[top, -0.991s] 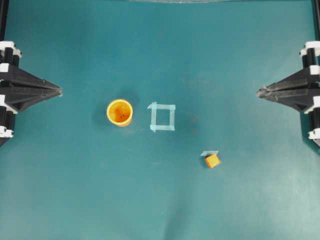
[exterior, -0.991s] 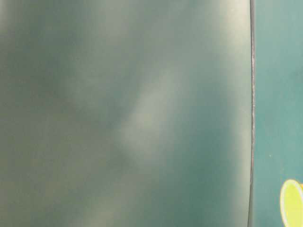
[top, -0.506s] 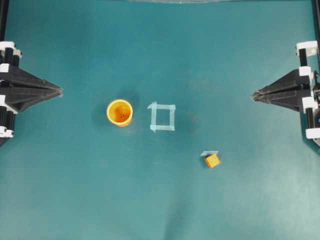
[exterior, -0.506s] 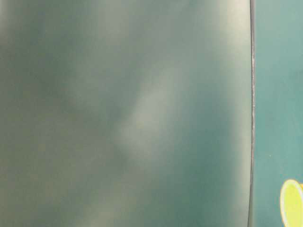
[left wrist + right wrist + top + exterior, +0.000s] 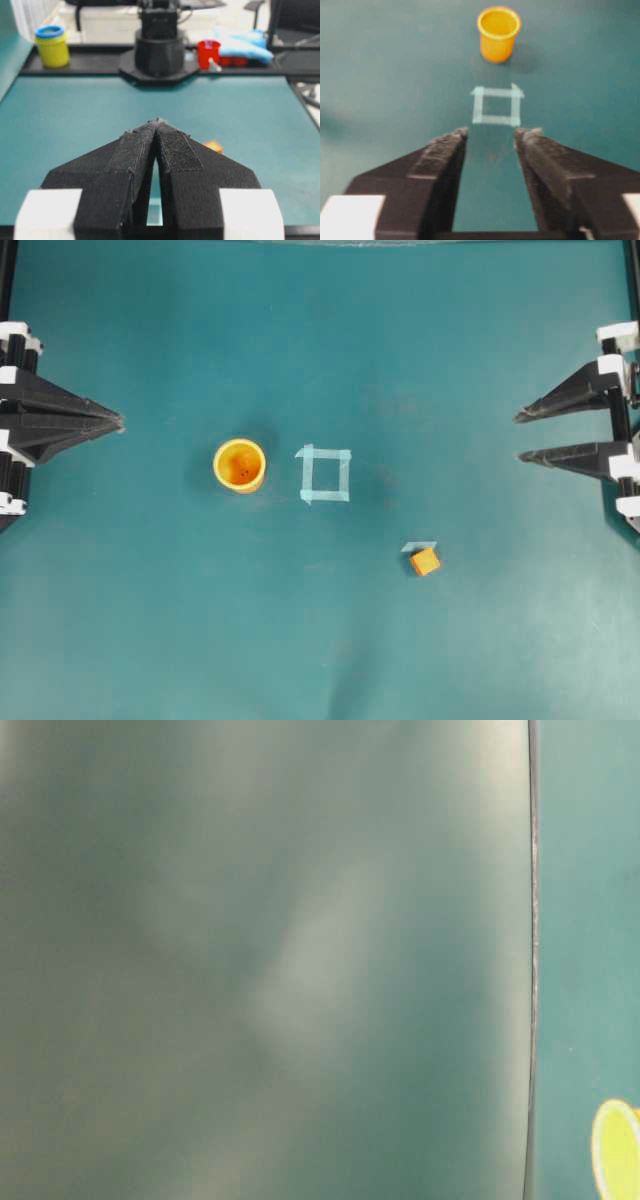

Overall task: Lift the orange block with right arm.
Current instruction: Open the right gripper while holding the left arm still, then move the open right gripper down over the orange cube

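The orange block (image 5: 425, 561) is a tiny cube lying on the teal table right of centre, toward the front, with a tape scrap touching its far side. A sliver of it shows past the left gripper's finger in the left wrist view (image 5: 214, 146). It is out of the right wrist view. My right gripper (image 5: 519, 437) is open and empty at the right edge, far from the block, up and to its right; its jaws stand wide apart in the right wrist view (image 5: 490, 132). My left gripper (image 5: 120, 423) is shut and empty at the left edge (image 5: 157, 121).
An orange-yellow cup (image 5: 240, 465) stands left of centre (image 5: 499, 32). A light-blue tape square (image 5: 325, 475) lies beside it, and a tape scrap (image 5: 418, 545) touches the block's far side. A blurred grey-green surface (image 5: 260, 960) fills most of the table-level view.
My right gripper has opened: its fingers were together at a point and now stand well apart. The block, the cup and the left arm have not moved.
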Robot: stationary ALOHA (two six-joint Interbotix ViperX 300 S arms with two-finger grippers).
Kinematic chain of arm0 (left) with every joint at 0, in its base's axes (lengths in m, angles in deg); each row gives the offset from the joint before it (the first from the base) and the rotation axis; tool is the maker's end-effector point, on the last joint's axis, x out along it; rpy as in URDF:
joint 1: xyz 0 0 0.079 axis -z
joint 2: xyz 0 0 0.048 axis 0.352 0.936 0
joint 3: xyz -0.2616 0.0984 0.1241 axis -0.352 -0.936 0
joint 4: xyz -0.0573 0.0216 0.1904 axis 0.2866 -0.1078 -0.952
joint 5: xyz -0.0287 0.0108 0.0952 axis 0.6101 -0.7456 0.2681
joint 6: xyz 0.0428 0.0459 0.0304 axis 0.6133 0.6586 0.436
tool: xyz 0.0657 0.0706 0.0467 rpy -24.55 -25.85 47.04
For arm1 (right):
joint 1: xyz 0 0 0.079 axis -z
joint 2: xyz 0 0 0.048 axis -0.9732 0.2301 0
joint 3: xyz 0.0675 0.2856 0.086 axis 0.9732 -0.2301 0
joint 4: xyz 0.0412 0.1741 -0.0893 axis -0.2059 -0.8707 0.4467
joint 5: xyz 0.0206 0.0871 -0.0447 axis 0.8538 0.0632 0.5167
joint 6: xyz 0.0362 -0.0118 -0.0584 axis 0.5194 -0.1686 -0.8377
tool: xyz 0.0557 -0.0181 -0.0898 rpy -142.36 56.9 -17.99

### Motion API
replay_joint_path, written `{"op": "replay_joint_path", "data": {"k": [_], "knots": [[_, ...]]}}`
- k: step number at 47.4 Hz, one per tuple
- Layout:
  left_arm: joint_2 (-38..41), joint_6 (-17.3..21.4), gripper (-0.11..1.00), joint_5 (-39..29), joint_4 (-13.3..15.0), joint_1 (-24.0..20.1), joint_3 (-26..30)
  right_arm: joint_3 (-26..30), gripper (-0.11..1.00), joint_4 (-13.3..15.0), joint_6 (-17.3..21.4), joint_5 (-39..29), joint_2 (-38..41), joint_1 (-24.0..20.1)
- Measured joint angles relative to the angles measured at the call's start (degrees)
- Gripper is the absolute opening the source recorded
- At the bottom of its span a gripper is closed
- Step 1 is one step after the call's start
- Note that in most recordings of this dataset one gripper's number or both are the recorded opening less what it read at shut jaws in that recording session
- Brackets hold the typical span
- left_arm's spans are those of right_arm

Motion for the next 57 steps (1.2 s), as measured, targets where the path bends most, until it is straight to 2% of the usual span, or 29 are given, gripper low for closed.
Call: {"op": "replay_joint_path", "data": {"k": [10,22,34,57], "knots": [[0.0,0.0,0.02,0.0,0.1,0.1,0.0,0.8,0.63,0.0,-1.5,-2.6,1.1,-0.1],[0.0,0.0,0.02,0.0,0.0,0.0,0.0,4.2,0.63,0.1,-8.0,-6.9,5.9,-2.4],[0.0,-0.1,0.02,0.0,0.0,0.0,0.0,9.0,0.63,0.1,-13.4,-11.3,14.8,-4.7],[0.1,-0.1,0.02,0.0,0.1,0.0,0.0,16.1,0.63,0.1,-16.3,-14.4,31.1,-9.2]]}}
